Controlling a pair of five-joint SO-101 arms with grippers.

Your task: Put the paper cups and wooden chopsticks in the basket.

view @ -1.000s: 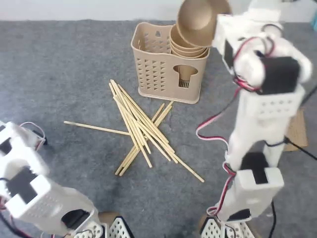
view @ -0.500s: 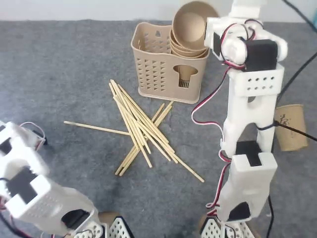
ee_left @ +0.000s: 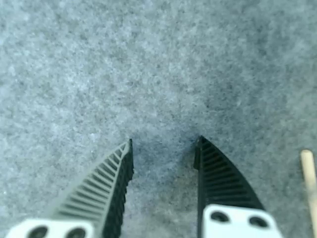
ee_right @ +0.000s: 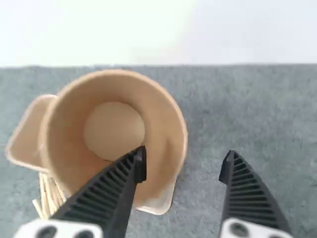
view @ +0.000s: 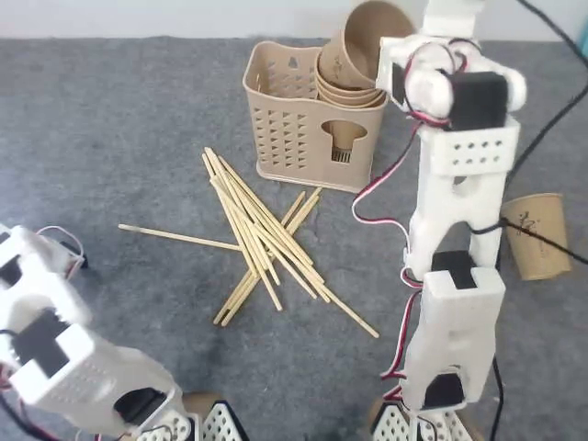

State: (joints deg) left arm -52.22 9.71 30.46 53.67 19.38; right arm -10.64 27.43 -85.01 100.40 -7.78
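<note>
A beige perforated basket (view: 294,129) stands at the back of the grey carpet with a stack of paper cups (view: 354,87) in its right end. The top cup (view: 372,32) leans on that stack, mouth up (ee_right: 114,129). My right gripper (ee_right: 184,154) is open over it, with one finger inside the rim, the other outside and the cup's wall between them. Several wooden chopsticks (view: 262,234) lie crossed in a pile in front of the basket. Another paper cup (view: 533,234) lies on its side at the right. My left gripper (ee_left: 164,143) is open just above bare carpet, beside a chopstick tip (ee_left: 308,168).
The right arm (view: 459,184) stands tall between the chopstick pile and the lying cup, with red and white cables beside it. The left arm (view: 55,349) sits low at the front left corner. A single chopstick (view: 175,237) points left from the pile.
The right arm swung left and brought the tilted cup down onto the stack in the basket, its mouth turning upward. The lying cup at the right came into sight. The left arm has kept still.
</note>
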